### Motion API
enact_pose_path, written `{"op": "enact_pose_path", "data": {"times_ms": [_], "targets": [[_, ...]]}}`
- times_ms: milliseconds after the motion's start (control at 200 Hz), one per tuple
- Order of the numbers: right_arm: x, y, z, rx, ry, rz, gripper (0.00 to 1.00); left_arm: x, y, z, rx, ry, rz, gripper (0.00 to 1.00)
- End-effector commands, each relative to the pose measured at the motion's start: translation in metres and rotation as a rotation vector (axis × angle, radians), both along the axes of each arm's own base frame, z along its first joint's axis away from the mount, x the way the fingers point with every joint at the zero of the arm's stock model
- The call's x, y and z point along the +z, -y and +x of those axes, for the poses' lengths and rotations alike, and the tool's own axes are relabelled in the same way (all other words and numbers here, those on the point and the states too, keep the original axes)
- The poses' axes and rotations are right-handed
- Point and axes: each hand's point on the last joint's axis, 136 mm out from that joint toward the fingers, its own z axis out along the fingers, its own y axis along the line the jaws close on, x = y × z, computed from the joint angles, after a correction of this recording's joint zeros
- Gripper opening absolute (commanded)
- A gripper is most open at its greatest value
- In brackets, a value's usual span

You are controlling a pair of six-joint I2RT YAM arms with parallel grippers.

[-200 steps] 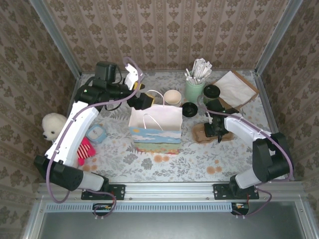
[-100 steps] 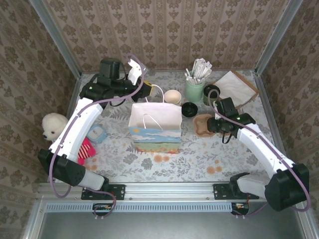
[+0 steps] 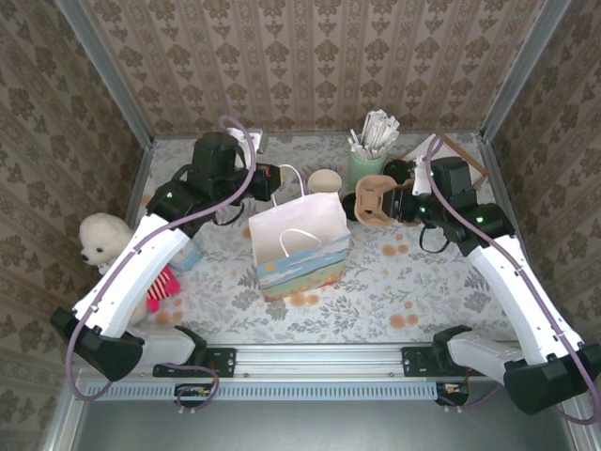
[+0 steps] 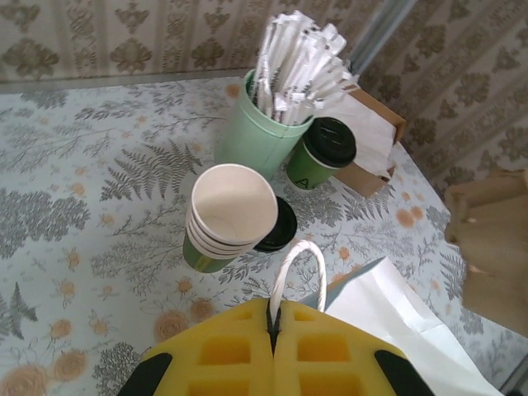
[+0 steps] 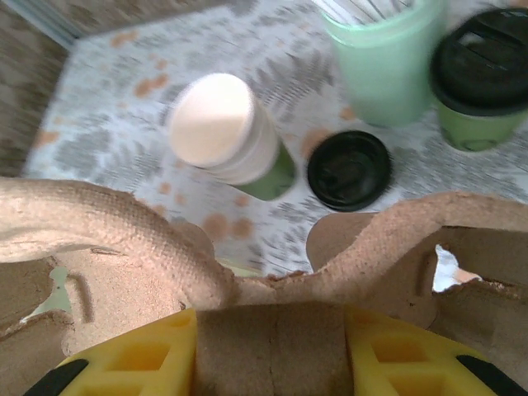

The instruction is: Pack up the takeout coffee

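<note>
Floral tabletop (image 3: pixel 394 291): left claw (image 4: pixel 272 315) pinches bag handle (image 4: pixel 298 251); right claw (image 5: pixel 276 334) grips cardboard carrier (image 5: pixel 124 239).

The top view looks steeply down from 6 o'clock, far off, over the whole floral-print bench (image 3: pixel 394 291). The left wrist view faces 3 o'clock, the right 10 o'clock, both close; they share the stack of lidless green paper cups (image 4: pixel 229 219) and the black-lidded dark-green paper cup (image 4: pixel 322 153).
</note>
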Motion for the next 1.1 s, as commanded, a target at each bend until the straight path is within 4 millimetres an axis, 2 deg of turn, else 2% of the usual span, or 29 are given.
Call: {"op": "enact_pose_path", "data": {"times_ms": [0, 110, 175, 265, 460, 475, 565, 780, 915, 1095], "targets": [[0.043, -0.035, 0.000, 0.102, 0.022, 0.226, 0.18, -0.007, -0.004, 0.006, 0.113, -0.074, -0.028, 0.00], [0.074, -0.058, 0.001, 0.188, 0.038, 0.338, 0.17, -0.016, 0.004, 0.007, 0.075, -0.094, -0.016, 0.00], [0.089, -0.072, 0.001, 0.250, 0.039, 0.394, 0.17, -0.015, 0.008, 0.008, 0.054, -0.088, -0.022, 0.00], [0.103, -0.094, -0.001, 0.344, 0.004, 0.438, 0.17, -0.010, 0.013, 0.008, 0.030, -0.069, -0.041, 0.00], [0.121, -0.134, -0.010, 0.483, -0.066, 0.491, 0.18, -0.015, 0.014, 0.011, 0.020, -0.072, -0.049, 0.00], [0.114, -0.138, -0.006, 0.487, -0.091, 0.491, 0.18, -0.016, 0.013, 0.012, 0.021, -0.072, -0.049, 0.00], [0.107, -0.149, -0.014, 0.539, -0.138, 0.472, 0.19, -0.013, 0.013, 0.013, 0.016, -0.063, -0.057, 0.00], [0.076, -0.154, -0.029, 0.570, -0.271, 0.415, 0.20, -0.012, 0.017, 0.015, -0.008, -0.063, -0.077, 0.00], [0.062, -0.151, -0.034, 0.555, -0.295, 0.341, 0.21, -0.011, 0.019, 0.015, -0.023, -0.062, -0.086, 0.00], [0.030, -0.138, -0.031, 0.450, -0.395, 0.177, 0.20, -0.009, 0.022, 0.016, -0.051, -0.055, -0.095, 0.00]]}}
